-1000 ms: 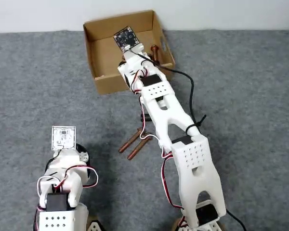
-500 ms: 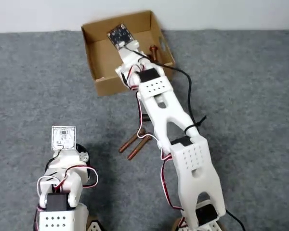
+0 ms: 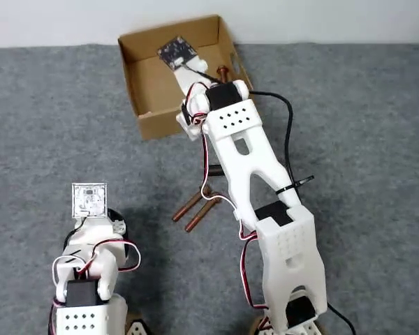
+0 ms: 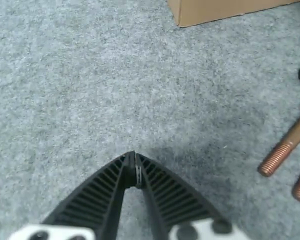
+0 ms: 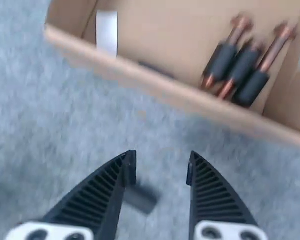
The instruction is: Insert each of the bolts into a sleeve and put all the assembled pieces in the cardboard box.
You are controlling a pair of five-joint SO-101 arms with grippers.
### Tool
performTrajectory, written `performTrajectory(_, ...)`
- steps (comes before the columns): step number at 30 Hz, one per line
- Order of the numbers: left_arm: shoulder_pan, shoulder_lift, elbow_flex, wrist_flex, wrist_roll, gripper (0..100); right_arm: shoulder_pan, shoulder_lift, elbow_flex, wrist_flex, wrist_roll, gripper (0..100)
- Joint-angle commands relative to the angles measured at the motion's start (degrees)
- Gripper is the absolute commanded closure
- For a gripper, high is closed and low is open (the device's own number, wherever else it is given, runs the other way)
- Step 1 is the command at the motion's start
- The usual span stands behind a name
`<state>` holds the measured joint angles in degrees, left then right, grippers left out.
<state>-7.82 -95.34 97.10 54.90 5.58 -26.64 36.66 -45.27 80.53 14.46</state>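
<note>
Backs off from the cardboard box (image 3: 157,122) with right gripper (image 5: 161,157) spread, empty — holds left gripper (image 4: 135,157) pressed together near two loose bolts (image 4: 282,151).

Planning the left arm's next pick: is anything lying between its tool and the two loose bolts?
Nothing visible does: bare carpet lies between the shut left tool and the bolts. The cardboard box sits farther off.

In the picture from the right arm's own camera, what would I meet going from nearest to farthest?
The right gripper with its jaws open → grey carpet → the cardboard box, front wall first → three bolts in sleeves lying side by side on the box floor.
</note>
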Motion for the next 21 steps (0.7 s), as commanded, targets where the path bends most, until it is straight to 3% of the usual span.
performTrajectory(1,-0.6,0.0,-0.3,-1.2,-0.5,100,0.0,-4.1,-2.8,5.4,0.6,84.1)
performTrajectory(10,-0.6,0.0,-0.3,-1.2,-0.5,100,0.0,-3.9,-2.5,20.3,12.6,84.0)
performTrajectory(21,-0.6,0.0,-0.3,-1.2,-0.5,100,0.0,6.6,-2.9,18.2,20.6,83.7)
